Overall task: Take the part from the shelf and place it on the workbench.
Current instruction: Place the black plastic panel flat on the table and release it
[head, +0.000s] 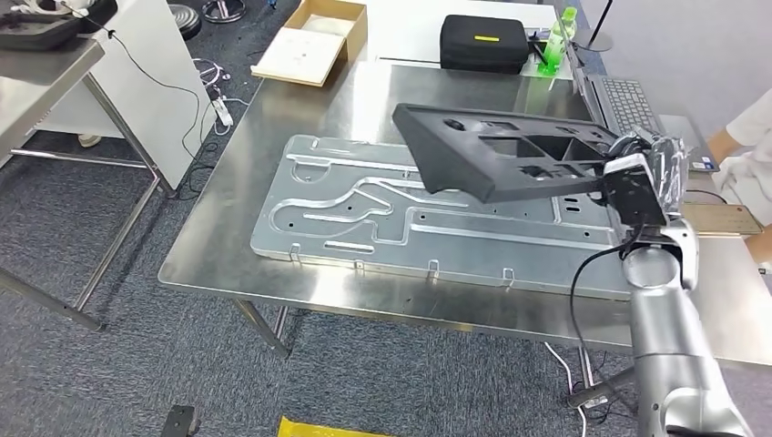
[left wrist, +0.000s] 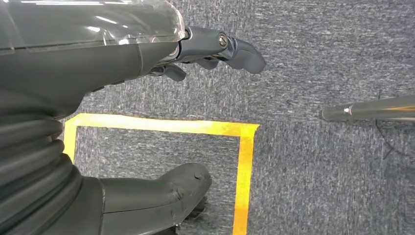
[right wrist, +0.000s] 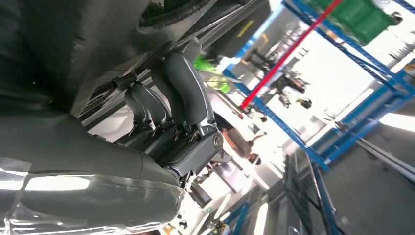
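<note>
A long black plastic part [head: 496, 150] with cut-out openings hangs above the steel workbench [head: 273, 137], over a large silver stamped metal panel [head: 382, 214]. My right hand [head: 651, 168] grips the part at its right end; in the right wrist view its fingers [right wrist: 181, 93] curl against the part's dark underside [right wrist: 73, 44]. My left hand [left wrist: 210, 46] hangs over the carpet, holding nothing, with its fingers apart and slightly bent.
A person's bare arm and white sleeve [head: 742, 150] are at the bench's right edge, near a laptop [head: 624, 100]. A black case [head: 484, 41], a green bottle [head: 557, 41] and a cardboard box [head: 309, 41] stand at the back. Yellow tape [left wrist: 242, 161] marks the floor.
</note>
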`<state>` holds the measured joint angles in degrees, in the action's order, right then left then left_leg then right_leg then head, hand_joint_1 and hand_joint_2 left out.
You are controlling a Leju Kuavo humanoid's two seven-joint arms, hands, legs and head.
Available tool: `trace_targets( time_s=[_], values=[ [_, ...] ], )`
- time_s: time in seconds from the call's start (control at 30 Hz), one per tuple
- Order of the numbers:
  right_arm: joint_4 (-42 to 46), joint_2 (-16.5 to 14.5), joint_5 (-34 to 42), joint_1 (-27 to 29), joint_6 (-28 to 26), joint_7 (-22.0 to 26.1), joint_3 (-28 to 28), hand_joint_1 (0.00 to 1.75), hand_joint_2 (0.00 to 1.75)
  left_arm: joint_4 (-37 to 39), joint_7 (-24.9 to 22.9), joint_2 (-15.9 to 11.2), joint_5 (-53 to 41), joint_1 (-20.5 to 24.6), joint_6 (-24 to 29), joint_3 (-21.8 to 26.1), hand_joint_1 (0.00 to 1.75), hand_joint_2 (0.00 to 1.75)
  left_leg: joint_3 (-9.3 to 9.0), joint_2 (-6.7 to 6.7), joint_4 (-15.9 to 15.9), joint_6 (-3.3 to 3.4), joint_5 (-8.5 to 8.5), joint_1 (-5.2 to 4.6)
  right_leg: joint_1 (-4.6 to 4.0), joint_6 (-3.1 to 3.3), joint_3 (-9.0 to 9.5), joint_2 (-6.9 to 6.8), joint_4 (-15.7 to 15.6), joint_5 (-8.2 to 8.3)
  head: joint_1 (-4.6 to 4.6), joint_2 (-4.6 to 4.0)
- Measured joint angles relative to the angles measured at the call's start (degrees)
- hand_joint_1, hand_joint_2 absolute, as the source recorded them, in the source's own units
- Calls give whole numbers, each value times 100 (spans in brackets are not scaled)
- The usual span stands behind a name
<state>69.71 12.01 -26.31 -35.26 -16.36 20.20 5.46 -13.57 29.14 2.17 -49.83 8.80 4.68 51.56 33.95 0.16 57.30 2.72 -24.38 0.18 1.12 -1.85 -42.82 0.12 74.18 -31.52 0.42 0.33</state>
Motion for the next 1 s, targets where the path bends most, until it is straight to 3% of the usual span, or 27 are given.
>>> trace_targets(
  time_s=[0.03, 0.1, 0.17, 0.3, 0.37, 0.43, 0.47, 0.5, 0.57, 0.63, 0.7, 0.77, 0.83, 0.9, 0.97, 1.0],
  values=[
    [-56, 47, -34, -51, 35, -2, 15, 175, 175, 0, -1, 2, 3, -2, -4, 0, 0, 175, 2, -2, 29, -19, -19, 12, 28, -28, 96, -7, -215, 172, 0, 0],
    [-154, 136, -88, -179, 94, -3, 28, 175, 175, -1, -2, 2, 5, -1, -26, 0, 0, 175, 20, -5, 122, -81, -83, 25, 65, -70, 443, -24, -931, 512, 1, 0],
    [-231, 197, -102, -298, 169, -8, 37, 175, 175, -1, 1, -2, 11, 8, -54, 0, 0, 175, 52, -8, 208, -146, -132, 14, 58, -28, 624, -15, -1318, 606, -2, 0],
    [-377, 340, -155, -456, 271, -24, 45, 0, 175, 0, 8, 27, 25, 35, -62, 1, 0, 175, 99, -10, 290, -244, -203, 20, 39, 150, 612, 5, -1346, 606, -4, 0],
    [-420, 384, -166, -541, 288, -24, 53, 0, 175, 0, 5, 36, 12, 48, -23, 1, 0, 175, 277, -9, 708, -290, -471, 36, 47, 215, 618, 4, -1362, 618, -6, 0],
    [-466, 412, -183, -579, 292, -23, 73, 0, 175, 0, 3, 39, 33, 55, -7, 2, 0, 175, 611, -9, 1449, -311, -807, 42, 27, 238, 617, 6, -1361, 615, -7, 0],
    [-489, 420, -194, -583, 295, -22, 84, 0, 175, 0, 4, 41, 56, 53, -17, 3, 0, 175, 745, -9, 1730, -309, -887, 42, 14, 242, 618, 9, -1361, 613, -7, 0],
    [-513, 432, -210, -583, 298, -22, 93, 0, 175, 0, 7, 43, 86, 50, -31, 5, 0, 175, 793, -10, 1821, -294, -858, 40, -1, 244, 621, 13, -1360, 612, -7, 0],
    [-547, 459, -249, -590, 304, -23, 106, 0, 175, 0, 15, 47, 120, 49, -51, 9, 0, 175, 571, -15, 1329, -219, -513, 21, -28, 245, 635, 23, -1360, 611, -7, 0],
    [-570, 484, -275, -615, 305, -24, 130, 0, 175, 0, 20, 39, 133, 51, -54, 16, 0, 87, 219, -25, 575, -100, -203, -20, -42, 234, 638, 26, -1365, 614, -4, 0],
    [-596, 497, -287, -629, 306, -31, 156, 0, 175, 0, 20, 30, 137, 49, -50, 27, 0, 0, 79, -29, 257, -37, -148, -63, -28, 191, 619, 28, -1381, 634, -4, 0],
    [-622, 518, -315, -617, 304, -40, 172, 0, 175, 0, 17, 30, 138, 43, -42, 36, 0, 0, 52, -24, 166, -27, -112, -62, -18, 125, 618, 29, -1412, 656, -8, 0],
    [-640, 552, -350, -624, 300, -43, 190, 0, 175, 0, 16, 34, 138, 42, -34, 39, 0, 87, 3, -14, 45, -2, -43, -32, -21, 74, 578, 22, -1309, 563, -5, 0],
    [-665, 585, -362, -642, 295, -47, 224, 0, 175, 0, 18, 44, 138, 39, -33, 41, 0, 175, -21, -6, -14, 20, -6, -20, -19, 37, 336, 17, -775, 258, -1, 0],
    [-701, 601, -363, -622, 288, -58, 259, 0, 175, 0, 17, 50, 138, 23, -35, 44, 0, 175, -17, -3, -7, 29, -8, -20, -4, -3, 18, 16, -118, -3, -1, 0],
    [-719, 604, -366, -604, 283, -74, 274, 0, 175, 0, 18, 55, 137, 13, -37, 45, 0, 175, -16, -2, 3, 27, -14, -18, 10, -24, -41, 12, -3, 8, -3, 0]
  ],
)
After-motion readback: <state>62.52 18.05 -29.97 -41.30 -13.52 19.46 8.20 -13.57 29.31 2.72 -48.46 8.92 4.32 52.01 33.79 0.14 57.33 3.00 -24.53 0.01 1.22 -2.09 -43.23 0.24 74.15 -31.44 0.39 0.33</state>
